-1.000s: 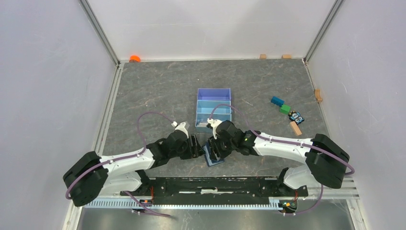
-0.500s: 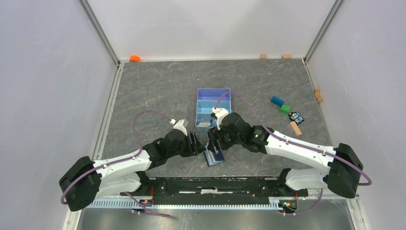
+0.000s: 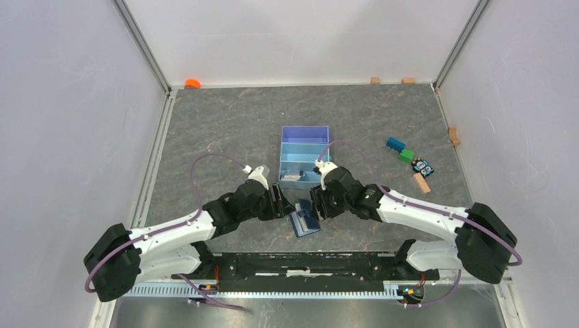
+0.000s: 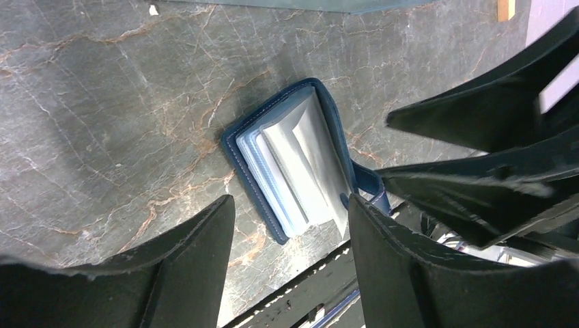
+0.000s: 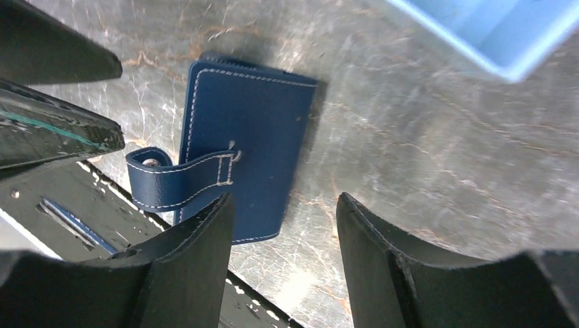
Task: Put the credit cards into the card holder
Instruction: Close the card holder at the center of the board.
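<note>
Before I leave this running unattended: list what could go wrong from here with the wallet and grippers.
1. The left gripper and right gripper are both open and the card holder lies loose, half fanned; it may slide or flop shut when a card is pushed in.
2. The grippers stand close across it and could collide.
3. Its loose strap might snag a right finger.

We see two white-shelled arms, the left arm [image 3: 167, 234] and the right arm [image 3: 423, 214], with bulky black joints at seven and five o'clock. A purple cable [image 3: 212, 156] loops over each. The left gripper [image 4: 290, 198] and right gripper [image 5: 285, 196] carry matte black, wedge-shaped fingers [image 4: 184, 273].
</note>
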Robot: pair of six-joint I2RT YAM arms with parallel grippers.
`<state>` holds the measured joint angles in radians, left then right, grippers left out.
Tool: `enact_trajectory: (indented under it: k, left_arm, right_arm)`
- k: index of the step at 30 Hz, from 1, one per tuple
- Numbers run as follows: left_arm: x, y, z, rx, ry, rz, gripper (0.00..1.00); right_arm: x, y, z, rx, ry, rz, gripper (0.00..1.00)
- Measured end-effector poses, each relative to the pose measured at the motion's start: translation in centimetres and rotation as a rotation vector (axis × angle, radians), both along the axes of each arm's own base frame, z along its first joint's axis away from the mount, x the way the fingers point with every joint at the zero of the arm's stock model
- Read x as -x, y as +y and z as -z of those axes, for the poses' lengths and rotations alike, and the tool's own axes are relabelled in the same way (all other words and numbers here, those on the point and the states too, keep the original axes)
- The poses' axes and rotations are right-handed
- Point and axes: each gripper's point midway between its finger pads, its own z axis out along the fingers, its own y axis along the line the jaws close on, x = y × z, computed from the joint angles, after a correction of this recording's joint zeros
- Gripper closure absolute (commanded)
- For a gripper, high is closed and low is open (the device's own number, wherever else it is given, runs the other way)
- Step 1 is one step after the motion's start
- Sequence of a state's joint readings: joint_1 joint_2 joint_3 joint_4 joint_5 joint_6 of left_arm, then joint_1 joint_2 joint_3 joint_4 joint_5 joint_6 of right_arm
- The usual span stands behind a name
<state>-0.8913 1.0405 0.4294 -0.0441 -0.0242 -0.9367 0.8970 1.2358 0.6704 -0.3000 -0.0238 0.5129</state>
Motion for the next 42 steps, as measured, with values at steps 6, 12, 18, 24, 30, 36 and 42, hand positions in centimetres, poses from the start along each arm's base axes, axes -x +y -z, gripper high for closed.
enact_trajectory:
  k: [6, 12, 18, 24, 30, 36, 42]
  left_arm:
    - [-0.1, 0.0, 0.1, -0.007, 0.004, -0.001, 0.28]
    - [0.0, 0.4, 2.5, -0.084, 0.046, 0.008, 0.28]
    - [-0.1, 0.4, 4.7, -0.168, 0.067, 0.045, 0.39]
    - [-1.0, -0.8, 5.1, -0.172, 0.051, 0.077, 0.52]
    - [-0.9, -1.1, 5.5, -0.169, 0.055, 0.088, 0.66]
    - [-1.0, -1.4, 5.3, -0.153, 0.05, 0.095, 0.74]
    - [-0.9, -1.5, 5.4, -0.118, 0.032, 0.101, 0.75]
  right_arm:
    - [1.8, 1.8, 2.6, 0.017, 0.063, -0.077, 0.34]
    - [2.4, 2.3, 4.2, 0.044, 0.096, -0.097, 0.34]
    - [2.5, 2.6, 4.2, 0.034, 0.098, -0.103, 0.32]
    - [2.4, 2.7, 4.1, 0.017, 0.108, -0.123, 0.27]
    - [1.0, 1.8, 3.7, -0.052, 0.134, -0.102, 0.29]
    - [0.6, 1.2, 3.9, -0.17, 0.179, -0.084, 0.35]
    - [1.7, 2.6, 4.0, -0.294, 0.238, -0.1, 0.43]
